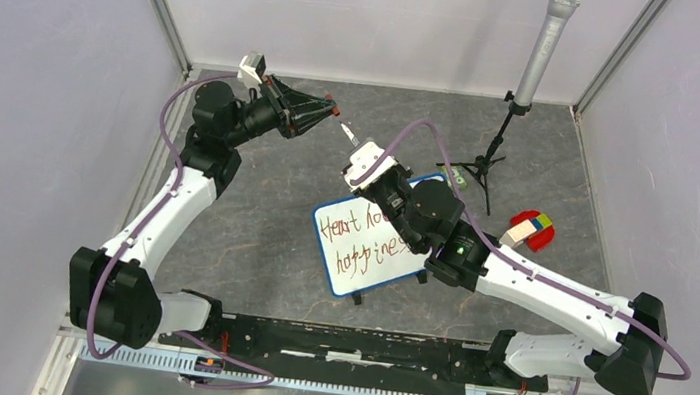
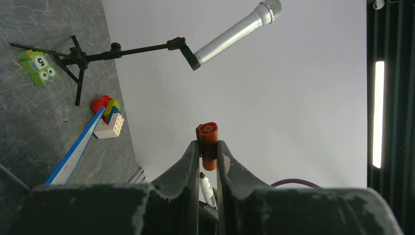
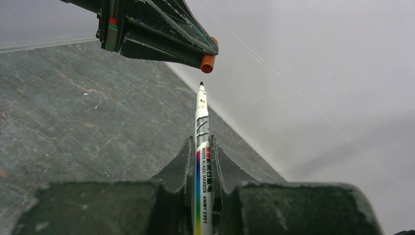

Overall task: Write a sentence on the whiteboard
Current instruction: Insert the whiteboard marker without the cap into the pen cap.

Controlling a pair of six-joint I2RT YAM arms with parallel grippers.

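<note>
Lying askew on the grey table [image 1: 260,237] and partly under the right arm, the whiteboard [image 1: 348,280] carried the sentence [image 1: 362,234] in reddish-brown on two lines in the top view, while the left gripper [image 1: 330,111] and right gripper [image 1: 356,150] pointed at each other beyond it. From the left wrist, the jaws were clamped on an orange cap [image 2: 207,136], with the board's blue edge at lower left. From the right wrist, the jaws were pinched on a marker [image 3: 201,122], its nib just short of the cap.

White links [image 1: 556,293], black joints [image 1: 430,207], purple cables [image 1: 165,114]; left pincer [image 2: 208,147] black, scuffed.
</note>
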